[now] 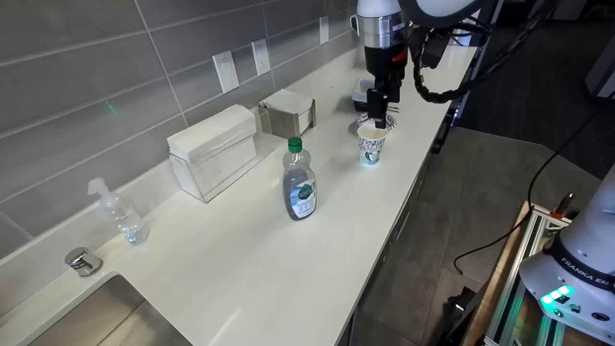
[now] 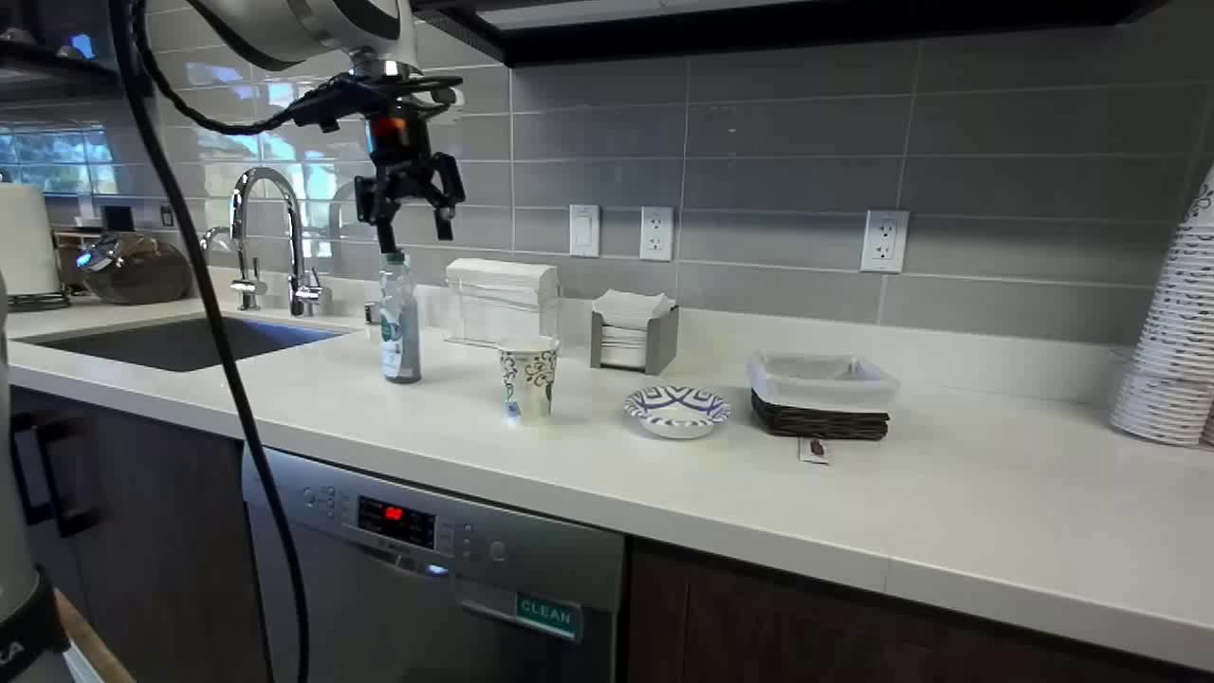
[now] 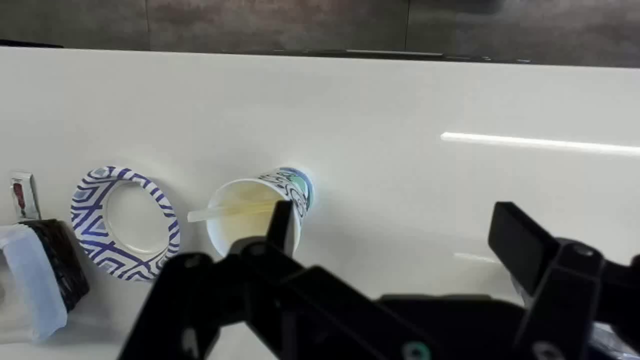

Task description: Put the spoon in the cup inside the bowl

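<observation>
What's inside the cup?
A pale spoon leans in the cup, one end past the rim. The inside looks yellowish; can't tell if liquid. A gripper finger hides part of it; the spoon's lower end isn't clear.

spoon: 1 (image 3: 203, 214) | unstacked cup (image 2: 528, 381): 1 | blue-patterned bowl (image 3: 136, 217): 1 | fingers (image 3: 522, 246): 2 | bottles (image 1: 299, 185): 2

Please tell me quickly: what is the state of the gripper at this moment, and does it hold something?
Gripper: open, jaws wide apart, holding nothing.
</observation>
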`<state>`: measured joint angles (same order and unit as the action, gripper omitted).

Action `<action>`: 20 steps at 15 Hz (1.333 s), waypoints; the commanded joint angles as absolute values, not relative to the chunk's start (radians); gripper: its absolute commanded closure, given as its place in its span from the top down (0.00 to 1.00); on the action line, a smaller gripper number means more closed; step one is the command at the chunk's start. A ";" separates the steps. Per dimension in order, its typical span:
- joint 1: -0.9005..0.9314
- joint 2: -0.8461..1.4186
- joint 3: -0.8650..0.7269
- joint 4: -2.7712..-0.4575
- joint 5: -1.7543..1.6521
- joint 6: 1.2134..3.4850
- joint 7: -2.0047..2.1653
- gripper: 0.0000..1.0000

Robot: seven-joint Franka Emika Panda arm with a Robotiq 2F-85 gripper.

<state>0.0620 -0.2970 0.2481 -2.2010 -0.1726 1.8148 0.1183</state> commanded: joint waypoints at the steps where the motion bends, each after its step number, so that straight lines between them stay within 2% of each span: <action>1: 0.089 -0.294 0.224 -2.198 -0.180 1.811 0.125 1.00; 9: 0.089 -0.294 0.224 -2.198 -0.180 1.811 0.125 1.00; 16: 0.105 -0.418 0.066 -2.397 0.052 2.184 -0.069 1.00; 20: 0.098 -0.472 -0.029 -2.471 0.201 2.189 -0.147 1.00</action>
